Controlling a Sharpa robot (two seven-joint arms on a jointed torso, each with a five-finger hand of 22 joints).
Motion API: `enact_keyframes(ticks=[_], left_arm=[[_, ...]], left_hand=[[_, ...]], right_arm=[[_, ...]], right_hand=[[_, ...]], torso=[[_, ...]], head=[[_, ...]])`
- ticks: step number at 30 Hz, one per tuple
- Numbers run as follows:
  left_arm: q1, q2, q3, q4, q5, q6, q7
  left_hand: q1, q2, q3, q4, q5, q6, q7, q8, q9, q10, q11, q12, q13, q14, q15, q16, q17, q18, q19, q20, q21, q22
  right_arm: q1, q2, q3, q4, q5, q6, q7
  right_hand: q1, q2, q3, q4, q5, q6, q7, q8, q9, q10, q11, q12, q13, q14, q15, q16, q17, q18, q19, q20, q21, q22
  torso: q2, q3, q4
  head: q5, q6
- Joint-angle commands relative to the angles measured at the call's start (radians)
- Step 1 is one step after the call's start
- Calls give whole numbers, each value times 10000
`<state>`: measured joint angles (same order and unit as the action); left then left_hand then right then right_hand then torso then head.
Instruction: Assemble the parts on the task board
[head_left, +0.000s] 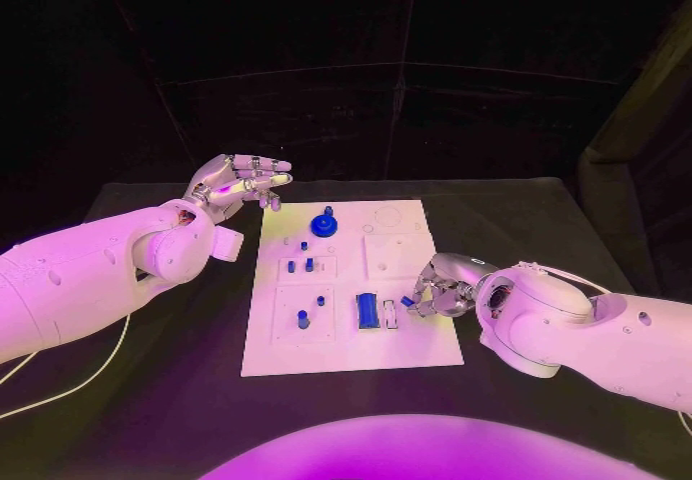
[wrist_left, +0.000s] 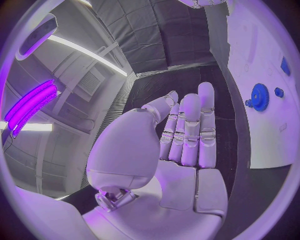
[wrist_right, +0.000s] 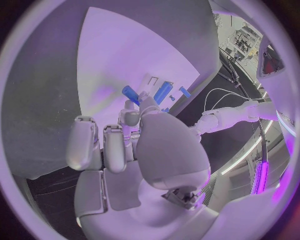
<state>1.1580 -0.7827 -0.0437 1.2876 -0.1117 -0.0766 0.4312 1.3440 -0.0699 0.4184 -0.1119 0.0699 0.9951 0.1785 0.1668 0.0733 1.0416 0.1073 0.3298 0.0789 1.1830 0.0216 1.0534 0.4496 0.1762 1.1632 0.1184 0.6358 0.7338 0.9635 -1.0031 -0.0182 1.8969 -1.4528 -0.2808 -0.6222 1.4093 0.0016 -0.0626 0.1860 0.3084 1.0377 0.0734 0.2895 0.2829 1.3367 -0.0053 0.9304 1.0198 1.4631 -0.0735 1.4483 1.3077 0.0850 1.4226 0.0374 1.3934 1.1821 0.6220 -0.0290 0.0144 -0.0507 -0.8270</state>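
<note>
The white task board (head_left: 418, 335) lies in the middle of the table. A blue gear (head_left: 326, 225) (wrist_left: 259, 93) stands near its far edge, several small blue pegs (head_left: 300, 265) stand in its left half, and a long blue block (head_left: 368, 309) (wrist_right: 162, 92) lies near its middle. My right hand (head_left: 441, 284) (wrist_right: 134, 145) hovers over the board's right edge and pinches a small blue part (head_left: 410, 300) (wrist_right: 130, 94) between thumb and finger. My left hand (head_left: 240, 183) (wrist_left: 178, 145) is raised beside the board's far left corner, fingers stretched out, holding nothing.
A pale rectangular piece (head_left: 389, 314) lies beside the long block. The board (wrist_left: 269, 125) has shallow recesses on its right half (head_left: 392, 252). A white cable (head_left: 65, 385) trails over the black table at the near left. Dark curtains hang behind the table.
</note>
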Motion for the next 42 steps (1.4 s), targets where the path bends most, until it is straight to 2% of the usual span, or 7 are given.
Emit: enact_keyframes(ticks=[1,7,9,11,15,26,42], left_arm=[[13,-10,6,27,34,92,49],[14,-22,6,47,34,88,48],[14,-25,6,52,34,88,47],[15,-29,6,57,34,87,47],[16,-34,6,65,34,87,46],[18,-54,6,88,34,104,30],[20,-61,6,100,34,126,8]], left_hand=[[-30,66,-66,-8,49,-14,34,55,-16,-68,16,51,-16,-87,2,-58,-9,70,-81,19,-43,-8],[-30,66,-66,-8,49,-14,34,55,-16,-68,16,51,-16,-87,2,-58,-9,70,-81,19,-43,-8],[-30,66,-66,-8,49,-14,34,55,-16,-68,16,51,-16,-87,2,-58,-9,70,-81,19,-43,-8],[-30,66,-66,-8,49,-14,34,55,-16,-68,16,51,-16,-87,2,-58,-9,70,-81,19,-43,-8],[-30,66,-66,-8,49,-14,34,55,-16,-68,16,51,-16,-87,2,-58,-9,70,-81,19,-43,-8],[-30,66,-66,-8,49,-14,34,55,-16,-68,16,51,-16,-87,2,-58,-9,70,-81,19,-43,-8],[-30,66,-66,-8,49,-14,34,55,-16,-68,16,51,-16,-87,2,-58,-9,70,-81,19,-43,-8]], right_arm=[[12,111,3,-40,189,-321,61],[12,355,3,-157,363,-279,1],[12,443,3,-197,421,-246,-20],[12,547,2,-252,507,-166,-60],[12,691,2,-329,669,-28,-106],[12,904,1,-500,776,493,-319],[13,1129,1,-623,803,978,-458]], right_hand=[[-83,-11,46,34,115,97,0,-57,23,73,-25,86,35,656,-13,4,334,-115,44,-12,-22,18],[-202,-73,118,152,433,193,-33,-85,41,150,-53,147,107,666,-37,27,381,-124,69,-35,2,68],[-270,-109,149,224,622,223,-44,-110,47,181,-63,163,133,671,-46,38,401,-128,79,-45,11,88],[-395,-182,147,334,1079,268,-52,-145,58,228,-70,200,181,678,-54,57,439,-132,90,-56,21,110],[-495,-218,133,424,1266,293,-51,-175,66,254,-70,218,212,681,-55,64,453,-134,96,-59,26,122],[-718,-202,106,631,1370,360,-59,-224,82,355,-72,375,374,684,-55,76,479,-135,100,-60,27,131],[-860,-151,91,779,1351,444,-77,-262,92,442,-84,452,470,695,-64,109,543,-142,116,-66,43,168]], torso=[[0,5,-7],[-1,-5,15],[-1,2,12],[0,7,15],[3,0,12],[-8,9,10],[-5,8,20]], head=[[7,-10],[9,-35],[22,-44],[11,-52],[21,-67],[28,-139],[57,-154]])
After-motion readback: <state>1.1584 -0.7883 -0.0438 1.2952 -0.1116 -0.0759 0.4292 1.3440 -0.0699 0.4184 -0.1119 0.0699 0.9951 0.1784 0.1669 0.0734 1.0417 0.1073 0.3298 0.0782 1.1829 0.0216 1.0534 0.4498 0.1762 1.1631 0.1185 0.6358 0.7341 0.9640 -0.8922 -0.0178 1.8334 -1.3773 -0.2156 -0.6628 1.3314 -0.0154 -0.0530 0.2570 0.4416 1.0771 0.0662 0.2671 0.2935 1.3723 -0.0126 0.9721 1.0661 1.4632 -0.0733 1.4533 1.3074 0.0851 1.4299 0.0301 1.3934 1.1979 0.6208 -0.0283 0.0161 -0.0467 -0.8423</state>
